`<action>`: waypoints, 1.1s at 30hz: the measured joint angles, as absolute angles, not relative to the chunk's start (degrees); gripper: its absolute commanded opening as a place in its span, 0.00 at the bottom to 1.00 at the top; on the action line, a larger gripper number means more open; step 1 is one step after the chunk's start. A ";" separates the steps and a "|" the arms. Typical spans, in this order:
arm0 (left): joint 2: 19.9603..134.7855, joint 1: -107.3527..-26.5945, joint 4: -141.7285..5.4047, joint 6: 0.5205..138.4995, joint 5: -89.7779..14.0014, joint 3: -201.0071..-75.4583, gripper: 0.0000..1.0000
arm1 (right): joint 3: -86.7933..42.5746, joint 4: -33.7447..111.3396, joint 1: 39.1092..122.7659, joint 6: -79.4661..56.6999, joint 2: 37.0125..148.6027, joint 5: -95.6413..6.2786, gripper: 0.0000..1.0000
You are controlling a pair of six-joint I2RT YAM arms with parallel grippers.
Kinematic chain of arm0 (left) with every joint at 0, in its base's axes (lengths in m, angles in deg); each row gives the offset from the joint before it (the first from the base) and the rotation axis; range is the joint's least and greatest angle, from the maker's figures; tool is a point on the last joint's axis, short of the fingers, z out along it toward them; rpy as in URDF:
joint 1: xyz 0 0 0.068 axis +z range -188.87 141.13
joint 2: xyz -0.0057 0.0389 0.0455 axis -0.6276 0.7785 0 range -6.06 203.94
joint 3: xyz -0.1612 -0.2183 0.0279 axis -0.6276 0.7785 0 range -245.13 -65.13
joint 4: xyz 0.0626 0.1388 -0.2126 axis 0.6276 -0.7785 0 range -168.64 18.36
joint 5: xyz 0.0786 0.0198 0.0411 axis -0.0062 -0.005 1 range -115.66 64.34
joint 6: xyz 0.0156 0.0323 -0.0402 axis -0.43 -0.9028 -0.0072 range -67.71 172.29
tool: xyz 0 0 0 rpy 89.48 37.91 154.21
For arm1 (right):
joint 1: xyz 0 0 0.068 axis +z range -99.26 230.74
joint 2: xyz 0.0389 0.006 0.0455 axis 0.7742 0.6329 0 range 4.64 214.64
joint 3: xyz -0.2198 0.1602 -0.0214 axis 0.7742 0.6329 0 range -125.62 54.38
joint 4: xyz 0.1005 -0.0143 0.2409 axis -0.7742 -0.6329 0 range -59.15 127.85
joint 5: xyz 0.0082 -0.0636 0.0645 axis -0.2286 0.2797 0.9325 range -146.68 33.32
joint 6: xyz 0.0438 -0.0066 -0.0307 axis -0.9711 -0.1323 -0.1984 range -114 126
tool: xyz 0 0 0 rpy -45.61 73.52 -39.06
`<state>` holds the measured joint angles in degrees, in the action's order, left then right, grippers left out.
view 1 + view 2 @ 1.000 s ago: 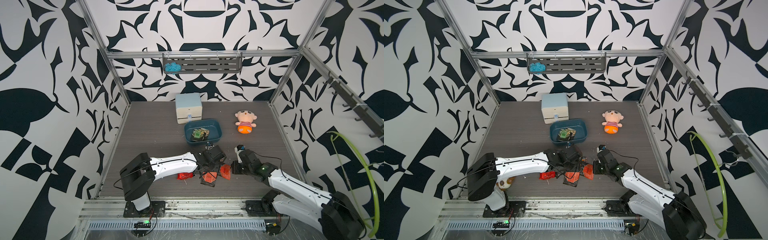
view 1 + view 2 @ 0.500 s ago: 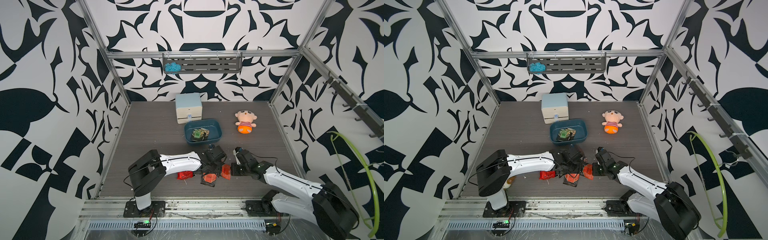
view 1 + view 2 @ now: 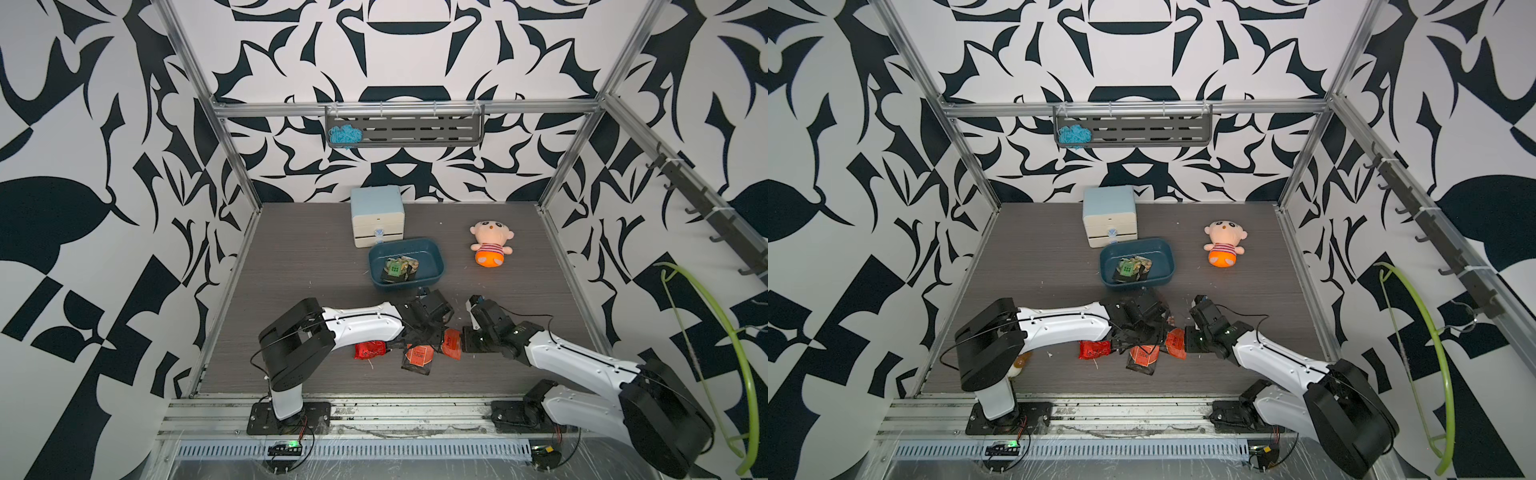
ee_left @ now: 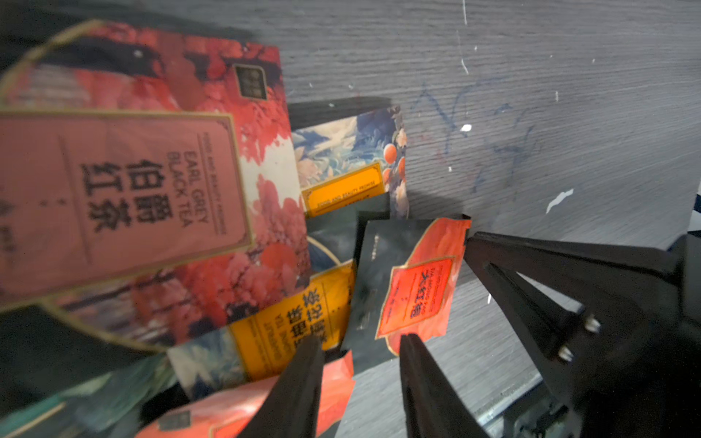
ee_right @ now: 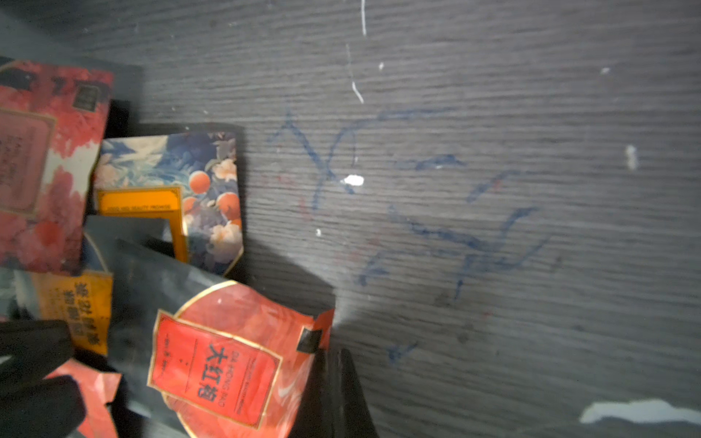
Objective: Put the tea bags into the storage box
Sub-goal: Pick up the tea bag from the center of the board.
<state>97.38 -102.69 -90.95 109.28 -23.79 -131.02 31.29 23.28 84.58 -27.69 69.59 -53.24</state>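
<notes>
Several tea bags lie piled near the table's front edge: a red one (image 3: 370, 349), a black one with an orange label (image 3: 419, 356), and pink and yellow-labelled ones (image 4: 125, 182). My right gripper (image 5: 332, 352) is shut on the edge of an orange-red tea bag (image 5: 227, 360), which tilts up off the table (image 3: 451, 343). My left gripper (image 4: 358, 337) hovers over the pile with its fingers (image 4: 303, 379) apart and nothing pinched between them. The teal storage box (image 3: 432, 257) stands behind the pile and holds a few tea bags (image 3: 398, 269).
A pale blue drawer cabinet (image 3: 377, 216) stands just behind the box. A plush doll (image 3: 490, 243) lies at the back right. A wall shelf (image 3: 405, 129) holds blue yarn. A green hose (image 3: 715, 332) hangs against the right wall.
My left arm has swung in closer over the pile and its fingers have narrowed slightly. The right gripper has closed fully on the orange-red tea bag's edge.
</notes>
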 measured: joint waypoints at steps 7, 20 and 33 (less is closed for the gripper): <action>100.11 -102.58 -89.86 109.26 -23.72 -131.54 0.39 | 31.16 23.58 84.58 -27.69 70.01 -53.24 0.02; 101.49 -102.36 -88.16 109.26 -23.99 -132.68 0.39 | 31.07 24.00 84.58 -27.69 70.38 -53.02 0.02; 102.37 -102.21 -85.95 109.30 -25.32 -132.76 0.35 | 31.07 24.00 84.58 -27.69 70.38 -53.06 0.02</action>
